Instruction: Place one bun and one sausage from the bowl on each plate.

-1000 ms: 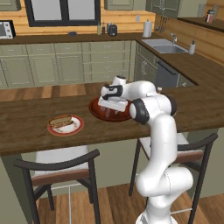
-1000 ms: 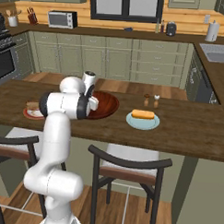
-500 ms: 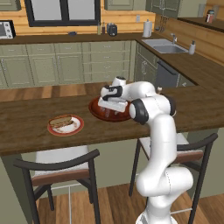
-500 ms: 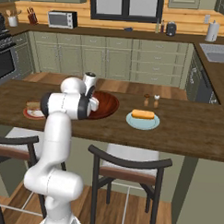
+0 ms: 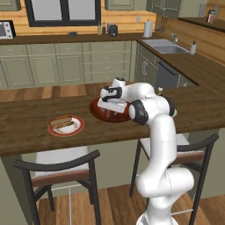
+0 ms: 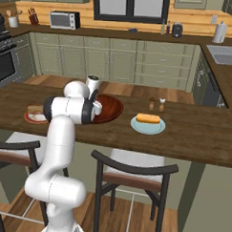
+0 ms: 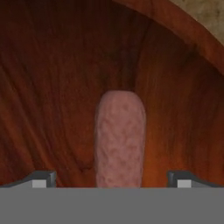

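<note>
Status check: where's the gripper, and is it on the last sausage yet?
Gripper open, low inside the bowl. Sausage lies between the fingertips, not gripped yet. Nothing in the way.

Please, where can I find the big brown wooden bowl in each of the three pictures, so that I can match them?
Left base view: the bowl is at centre, on the counter, partly behind the arm.
Right base view: the bowl is left of centre, beside the arm, left of the teal plate.
Hand view: its inner wall is the background behind the sausage.
Shared landmark: the bowl's rim.
</note>
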{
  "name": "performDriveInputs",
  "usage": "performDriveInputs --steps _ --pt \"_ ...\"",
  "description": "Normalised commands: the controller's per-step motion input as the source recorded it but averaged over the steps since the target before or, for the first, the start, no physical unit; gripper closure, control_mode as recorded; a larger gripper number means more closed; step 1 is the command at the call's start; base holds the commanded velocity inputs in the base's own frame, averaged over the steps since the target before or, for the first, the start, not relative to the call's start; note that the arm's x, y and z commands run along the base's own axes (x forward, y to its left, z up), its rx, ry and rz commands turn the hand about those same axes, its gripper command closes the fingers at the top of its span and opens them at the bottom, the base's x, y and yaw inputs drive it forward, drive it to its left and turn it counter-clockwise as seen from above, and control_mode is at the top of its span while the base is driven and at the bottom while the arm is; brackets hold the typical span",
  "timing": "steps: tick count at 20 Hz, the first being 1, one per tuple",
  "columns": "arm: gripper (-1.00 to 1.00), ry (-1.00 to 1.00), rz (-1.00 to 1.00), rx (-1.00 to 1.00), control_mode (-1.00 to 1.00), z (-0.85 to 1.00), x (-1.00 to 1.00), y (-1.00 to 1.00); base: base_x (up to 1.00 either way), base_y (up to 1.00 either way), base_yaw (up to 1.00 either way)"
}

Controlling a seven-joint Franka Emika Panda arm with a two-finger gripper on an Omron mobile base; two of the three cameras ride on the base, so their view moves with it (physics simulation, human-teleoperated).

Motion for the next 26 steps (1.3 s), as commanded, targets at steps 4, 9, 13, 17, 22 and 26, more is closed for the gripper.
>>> performDriveInputs --steps 4,9,13,17,22,26 --pt "1.0 0.0 0.0 0.0 -1.0 0.0 0.06 0.01 0.0 0.0 0.0" --pt "1.0 0.0 0.0 0.0 -1.0 0.0 0.0 0.0 0.0 0.0 0.0" --pt "1.0 0.0 0.0 0.0 -1.0 0.0 0.0 0.0 0.0 0.0 0.0" --pt "1.0 0.0 0.0 -0.01 -1.0 0.07 -0.1 0.0 0.0 0.0 0.0" --pt "1.0 -0.08 -0.04 -0.08 -1.0 0.67 -0.33 0.0 0.0 0.0 0.0" --pt "1.0 -0.05 -0.15 -0.02 -1.0 0.7 -0.37 0.04 0.0 0.0 0.0"
